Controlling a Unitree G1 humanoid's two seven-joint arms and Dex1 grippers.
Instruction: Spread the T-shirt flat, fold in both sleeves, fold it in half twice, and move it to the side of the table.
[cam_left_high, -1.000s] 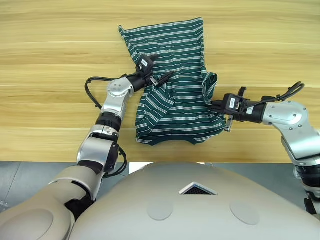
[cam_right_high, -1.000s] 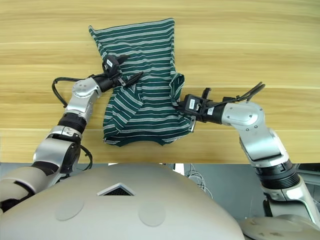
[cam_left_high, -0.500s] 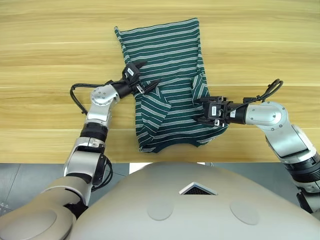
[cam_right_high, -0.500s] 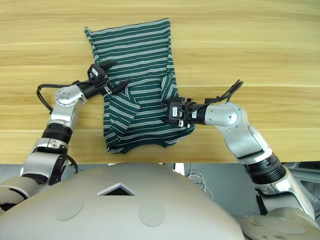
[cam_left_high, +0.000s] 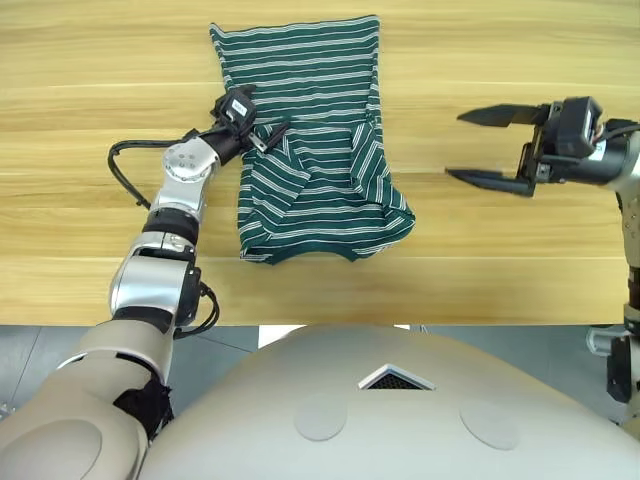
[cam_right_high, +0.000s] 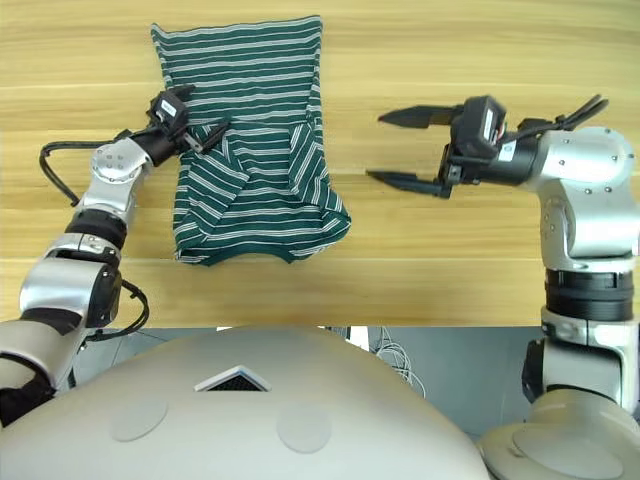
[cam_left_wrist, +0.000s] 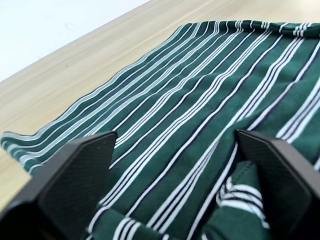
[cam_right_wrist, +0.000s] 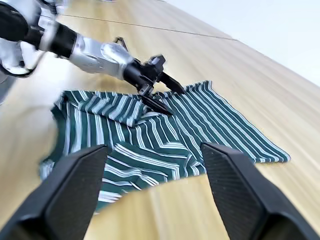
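- Found the T-shirt (cam_left_high: 310, 170), dark green with thin white stripes, lying lengthwise on the wooden table (cam_left_high: 100, 60).
- Noted the T-shirt's far part flat and smooth, with a straight far hem.
- Noted its near part rumpled: a fold of cloth turned inward along the right side, and the near edge bunched and rounded.
- Saw the left gripper (cam_left_high: 265, 112) at the T-shirt's left edge, roughly halfway along its length, pointing in over the cloth.
- Judged that gripper spread apart and clamped on nothing. In the left wrist view, saw striped cloth running between and beneath the two black fingers (cam_left_wrist: 75, 185).
- Could not tell whether those fingers touched the cloth or hung just above it.
- Saw the right gripper (cam_left_high: 455, 145) well apart from the T-shirt, off its right side, pointing back toward it.
- Judged that gripper spread wide, with nothing between its two fingers, held above bare table.
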